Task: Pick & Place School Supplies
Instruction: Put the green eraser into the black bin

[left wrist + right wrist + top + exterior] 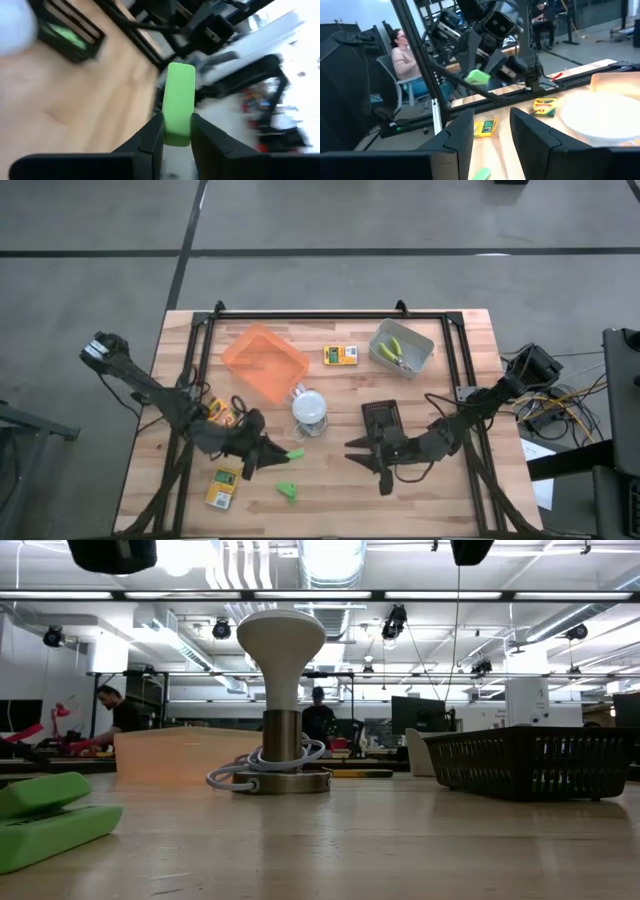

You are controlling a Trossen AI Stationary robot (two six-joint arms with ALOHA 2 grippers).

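Observation:
My left gripper (278, 452) hovers over the table's near left part, shut on a bright green chunk (178, 102); the right wrist view shows that chunk (479, 76) too. A second green chunk (287, 491) lies flat on the table nearer the front edge. Yellow-and-green boxes lie flat at the near left (222, 487), behind the left gripper (220, 412) and near the far edge (340, 355). Tools with yellow-green handles (398, 352) lie in the grey tray (420, 340). My right gripper (362, 455) is open in front of the black tray (381, 418), holding nothing. My left gripper pinches the green chunk by one end (176, 131) between its two fingers (152, 137). The rest of the chunk sticks out past the fingertips. The fingers point toward the table's right, slanting down. The chunk is lifted clear of the table.
An orange tray (265, 363) sits at the far left. A white domed object (310, 408) on its base stands at mid-table, between the two grippers. Bare wood lies along the near edge on the right. People sit in the room beyond the table.

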